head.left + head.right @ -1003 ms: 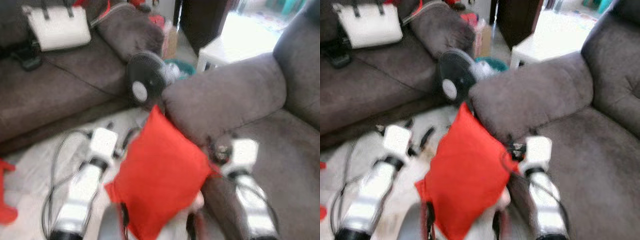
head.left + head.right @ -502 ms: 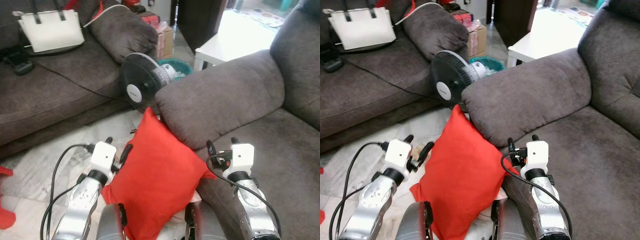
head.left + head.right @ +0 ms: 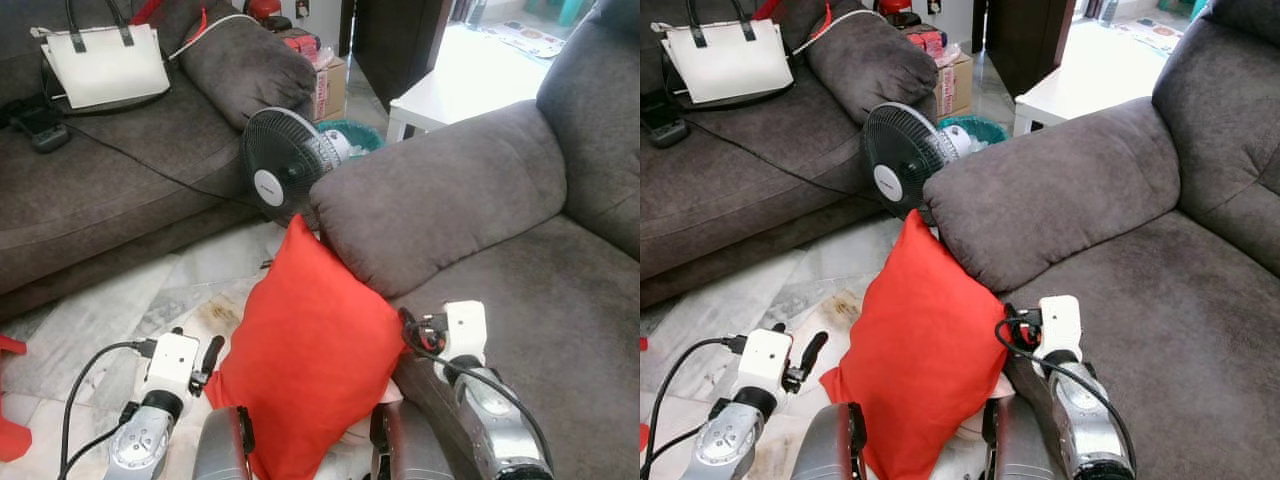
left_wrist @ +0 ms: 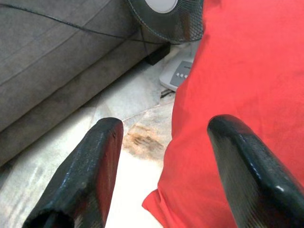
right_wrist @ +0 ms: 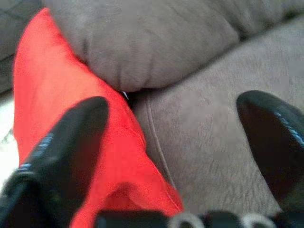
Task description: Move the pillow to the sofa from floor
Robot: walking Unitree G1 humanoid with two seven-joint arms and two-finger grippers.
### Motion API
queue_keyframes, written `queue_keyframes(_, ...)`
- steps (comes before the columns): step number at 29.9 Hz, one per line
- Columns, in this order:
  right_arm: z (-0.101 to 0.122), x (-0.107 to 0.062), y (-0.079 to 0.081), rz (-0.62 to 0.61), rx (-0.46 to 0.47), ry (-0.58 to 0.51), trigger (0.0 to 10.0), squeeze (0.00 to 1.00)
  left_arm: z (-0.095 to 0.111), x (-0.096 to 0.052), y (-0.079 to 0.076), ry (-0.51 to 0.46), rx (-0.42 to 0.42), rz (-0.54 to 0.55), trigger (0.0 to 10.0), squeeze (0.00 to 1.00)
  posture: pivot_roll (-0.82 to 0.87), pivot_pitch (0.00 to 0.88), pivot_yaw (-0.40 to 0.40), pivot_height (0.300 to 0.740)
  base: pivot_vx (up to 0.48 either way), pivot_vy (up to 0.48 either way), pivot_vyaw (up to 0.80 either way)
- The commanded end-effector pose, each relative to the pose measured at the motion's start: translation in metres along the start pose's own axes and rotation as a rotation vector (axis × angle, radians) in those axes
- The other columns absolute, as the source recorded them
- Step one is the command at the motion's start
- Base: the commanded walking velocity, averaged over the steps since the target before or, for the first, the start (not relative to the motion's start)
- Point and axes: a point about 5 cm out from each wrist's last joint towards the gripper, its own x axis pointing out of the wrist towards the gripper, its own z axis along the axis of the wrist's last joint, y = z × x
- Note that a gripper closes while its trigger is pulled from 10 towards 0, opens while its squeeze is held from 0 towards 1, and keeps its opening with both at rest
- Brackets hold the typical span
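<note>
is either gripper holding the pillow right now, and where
Nothing is held. The left gripper and right gripper are both open beside the pillow, which leans on the sofa arm.

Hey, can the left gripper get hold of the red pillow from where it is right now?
Probably yes. The left gripper is open, with the red pillow's lower edge between its fingers and only bare floor beside it.

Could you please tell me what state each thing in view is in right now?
red pillow: propped upright on the floor, leaning against the sofa arm, not gripped.
left gripper: open, beside the pillow's edge.
right gripper: open, at the pillow's sofa-side corner.
fan: on the floor behind the pillow; blades cannot be judged.
white handbag: upright on the other sofa.
</note>
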Motion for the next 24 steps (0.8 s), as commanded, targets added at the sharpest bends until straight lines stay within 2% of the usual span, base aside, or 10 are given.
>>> queue_keyframes(1, -0.001, 0.000, -0.004, 0.009, 0.036, 0.027, 10.0, 1.00, -0.003, 0.000, -0.002, 0.006, 0.013, -0.002, 10.0, 0.00, 0.10, 0.065, -0.008, 0.571, 0.000, 0.000, 0.00)
queue_keyframes(5, -0.004, -0.001, -0.007, 0.017, 0.040, 0.058, 10.0, 1.00, -0.003, 0.001, -0.002, 0.004, 0.010, -0.003, 10.0, 0.00, 0.10, 0.065, -0.010, 0.571, 0.000, 0.000, 0.00)
queue_keyframes(8, -0.009, -0.001, -0.007, 0.021, 0.114, 0.099, 10.0, 1.00, -0.004, 0.003, -0.003, 0.004, 0.009, -0.007, 10.0, 0.00, 0.10, 0.066, -0.012, 0.571, 0.000, 0.000, 0.00)
queue_keyframes(11, -0.014, -0.003, -0.004, 0.049, 0.077, 0.125, 10.0, 1.00, -0.003, 0.006, -0.006, 0.001, 0.006, -0.019, 10.0, 0.00, 0.09, 0.066, -0.012, 0.571, 0.000, 0.000, 0.00)
queue_keyframes(12, -0.015, -0.003, -0.003, 0.049, 0.080, 0.127, 10.0, 0.96, -0.003, 0.006, -0.007, 0.000, 0.004, -0.021, 10.0, 0.00, 0.09, 0.069, -0.012, 0.571, 0.000, 0.000, 0.00)
queue_keyframes(13, -0.018, -0.003, -0.002, 0.053, 0.106, 0.136, 10.0, 0.25, -0.002, 0.007, -0.008, -0.002, 0.000, -0.024, 10.0, 0.00, 0.09, 0.071, -0.012, 0.571, 0.000, 0.000, 0.00)
queue_keyframes(15, -0.020, -0.003, -0.001, 0.056, 0.122, 0.143, 10.0, 0.25, -0.002, 0.007, -0.009, -0.004, -0.001, -0.026, 10.0, 0.00, 0.09, 0.071, -0.012, 0.571, 0.000, 0.000, 0.00)
queue_keyframes(16, -0.022, -0.003, 0.001, 0.066, 0.140, 0.157, 10.0, 0.00, -0.001, 0.008, -0.009, -0.005, -0.003, -0.028, 10.0, 0.00, 0.10, 0.075, -0.013, 0.571, 0.000, 0.000, 0.00)
queue_keyframes(18, -0.029, -0.004, 0.008, 0.098, 0.183, 0.199, 10.0, 0.00, -0.001, 0.008, -0.011, -0.007, -0.006, -0.036, 10.0, 0.00, 0.10, 0.079, -0.013, 0.571, 0.000, 0.000, 0.00)
queue_keyframes(24, -0.030, -0.003, 0.017, 0.159, 0.256, 0.192, 10.0, 0.00, -0.001, 0.009, -0.013, -0.008, -0.012, -0.045, 10.0, 0.00, 0.10, 0.083, -0.015, 0.571, 0.000, 0.000, 0.00)
